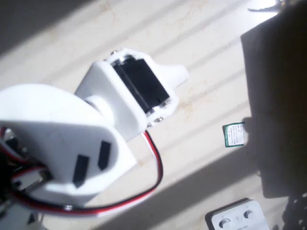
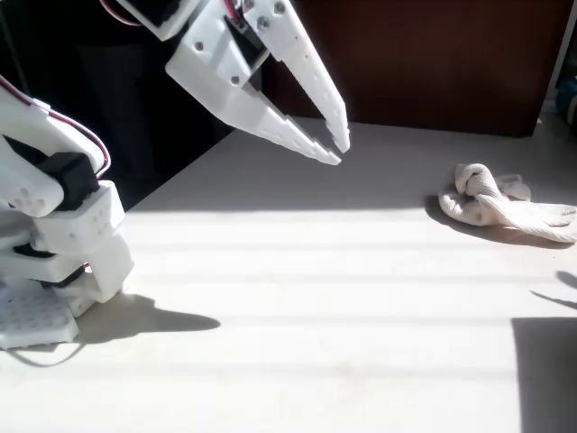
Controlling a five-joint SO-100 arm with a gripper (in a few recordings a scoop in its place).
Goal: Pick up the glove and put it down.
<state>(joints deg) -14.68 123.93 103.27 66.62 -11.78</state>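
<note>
Fixed view: gripper [image 2: 335, 146] hangs in the upper middle of the frame, white plastic fingers slightly parted at the tips, nothing between them, well above the table [image 2: 297, 298]. Upper part of the arm cut off by the top edge; arm base [image 2: 54, 244] sits at left, partly cut by the left edge. Overhead view: the white arm body [image 1: 91, 124] with a black servo block fills the left and centre and hides much of the table under it; the finger ends cannot be made out there. Glove [image 2: 491, 203] lies on the table at the right of the fixed view, well apart from the gripper: cream, soft, bunched into a twisted lump, one end trailing to the right edge; cuff edge not discernible. Overhead view, right of centre: small green-and-white label card [image 1: 234, 134], print too small to read. Bottom right: white box [image 1: 237, 218] with round knobs, cut off by the bottom edge. Red and black wires [image 1: 153, 167] loop under the arm.
</note>
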